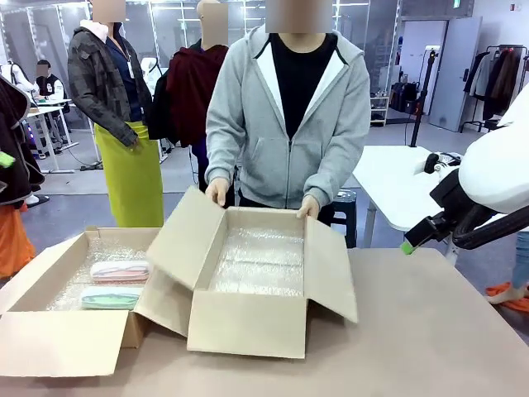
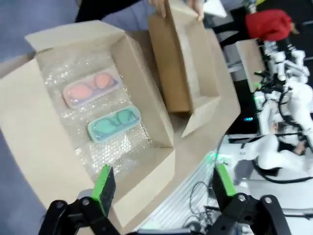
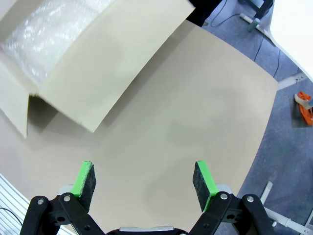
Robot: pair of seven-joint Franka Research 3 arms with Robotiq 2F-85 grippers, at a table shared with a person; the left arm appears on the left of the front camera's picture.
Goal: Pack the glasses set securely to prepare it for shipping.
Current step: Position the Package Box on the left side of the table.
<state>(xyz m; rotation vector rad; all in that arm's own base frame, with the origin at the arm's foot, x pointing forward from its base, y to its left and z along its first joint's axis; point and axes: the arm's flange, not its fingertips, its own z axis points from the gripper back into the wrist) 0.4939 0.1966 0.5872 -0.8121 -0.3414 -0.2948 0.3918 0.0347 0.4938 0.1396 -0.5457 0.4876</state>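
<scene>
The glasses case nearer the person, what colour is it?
Pale pink, clearest in the left wrist view.

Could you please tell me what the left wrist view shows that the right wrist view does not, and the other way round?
Left wrist view alone: the pink case and mint case lying side by side on bubble wrap in one cardboard box, the person's hands on the second box, and the open left gripper. Right wrist view alone: bare tabletop under the open right gripper. Both show the second box.

Robot: white arm (image 1: 496,169), black wrist joints; black two-finger grippers (image 2: 159,188) (image 3: 144,178), green pads (image 3: 203,178). Person (image 1: 289,116): grey zip hoodie, black shirt.
</scene>
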